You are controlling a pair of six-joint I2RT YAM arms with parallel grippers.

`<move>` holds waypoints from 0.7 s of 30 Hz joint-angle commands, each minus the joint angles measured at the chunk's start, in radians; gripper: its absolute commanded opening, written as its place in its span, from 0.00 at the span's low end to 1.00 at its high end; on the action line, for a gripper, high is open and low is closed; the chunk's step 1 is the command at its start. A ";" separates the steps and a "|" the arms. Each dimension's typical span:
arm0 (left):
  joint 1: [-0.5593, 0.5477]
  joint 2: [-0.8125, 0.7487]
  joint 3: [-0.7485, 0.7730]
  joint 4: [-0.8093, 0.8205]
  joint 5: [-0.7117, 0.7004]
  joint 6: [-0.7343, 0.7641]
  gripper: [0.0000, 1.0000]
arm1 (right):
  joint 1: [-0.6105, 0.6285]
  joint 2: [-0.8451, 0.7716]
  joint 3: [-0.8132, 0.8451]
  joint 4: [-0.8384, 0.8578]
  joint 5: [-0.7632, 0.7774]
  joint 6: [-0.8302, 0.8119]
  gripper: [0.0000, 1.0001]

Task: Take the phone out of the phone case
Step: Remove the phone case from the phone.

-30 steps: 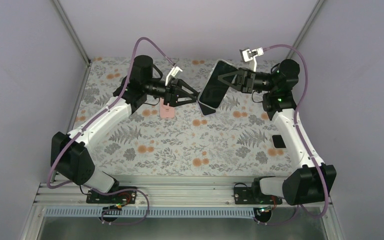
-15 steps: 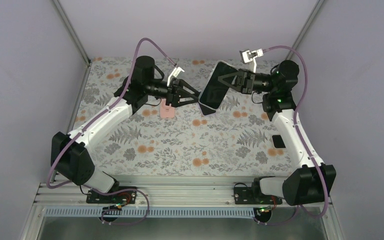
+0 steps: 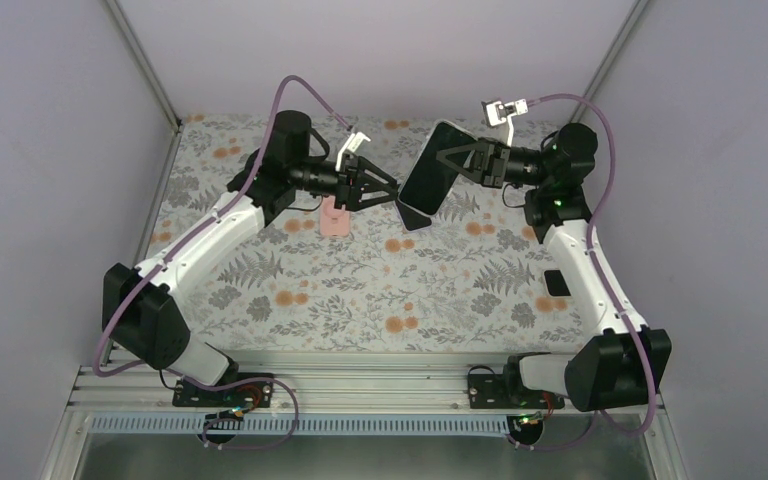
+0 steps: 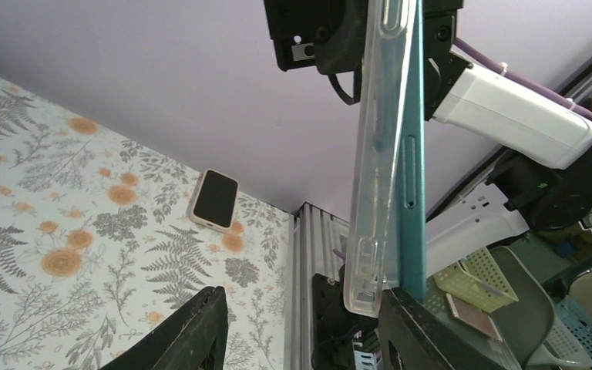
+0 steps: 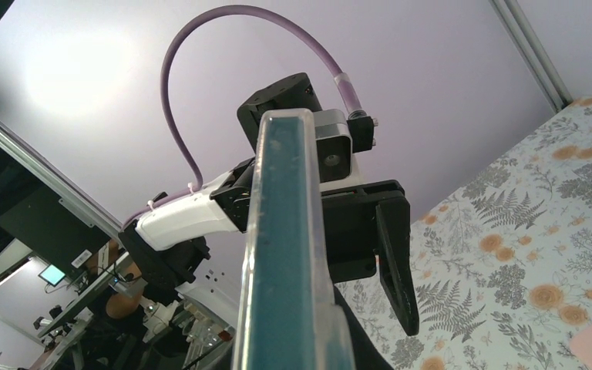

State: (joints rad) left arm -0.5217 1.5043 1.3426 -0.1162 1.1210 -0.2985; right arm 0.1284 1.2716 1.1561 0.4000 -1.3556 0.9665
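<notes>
Slightly further right than a second ago, our left gripper (image 3: 390, 190) has edged up to the lower end of the phone (image 3: 428, 180), while the right arm has barely shifted.

Starting at the left, a flat pink piece (image 3: 335, 221) lies on the floral table (image 3: 360, 290), just under the left wrist. The left jaws stand apart, and in the left wrist view the bottom corner of the phone case (image 4: 376, 169) hangs between them, not yet pinched. Further right, our right gripper (image 3: 450, 160) is clamped on the cased phone and holds it in the air, tilted, well above the table. Near the right arm a small dark handset (image 3: 557, 282) lies flat and plays no part.

We judge the step in hand to be catching the case lip. To do it well, we should close on the clear corner alone and peel it away from the phone while the right side holds firm. Pinching case and phone together would free nothing.

The case looks like soft, see-through plastic with rounded corners and button cutouts, likely flexible and a bit slippery. The phone inside shows a hard, teal edge, thin and straight.
</notes>
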 commanded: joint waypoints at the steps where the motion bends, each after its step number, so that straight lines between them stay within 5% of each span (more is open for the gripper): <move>1: -0.001 0.035 0.022 -0.041 -0.128 0.030 0.48 | 0.025 -0.043 -0.004 0.079 -0.029 0.050 0.04; 12: -0.003 0.054 0.017 0.004 -0.077 -0.006 0.48 | 0.081 -0.040 -0.062 0.095 -0.043 0.043 0.04; 21: -0.002 0.043 0.010 0.083 0.033 -0.057 0.45 | 0.119 -0.040 -0.032 -0.188 -0.075 -0.217 0.04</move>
State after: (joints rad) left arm -0.5274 1.5372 1.3499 -0.1436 1.1511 -0.3126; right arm 0.1970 1.2629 1.0966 0.3397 -1.3270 0.8627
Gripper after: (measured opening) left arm 0.461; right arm 0.082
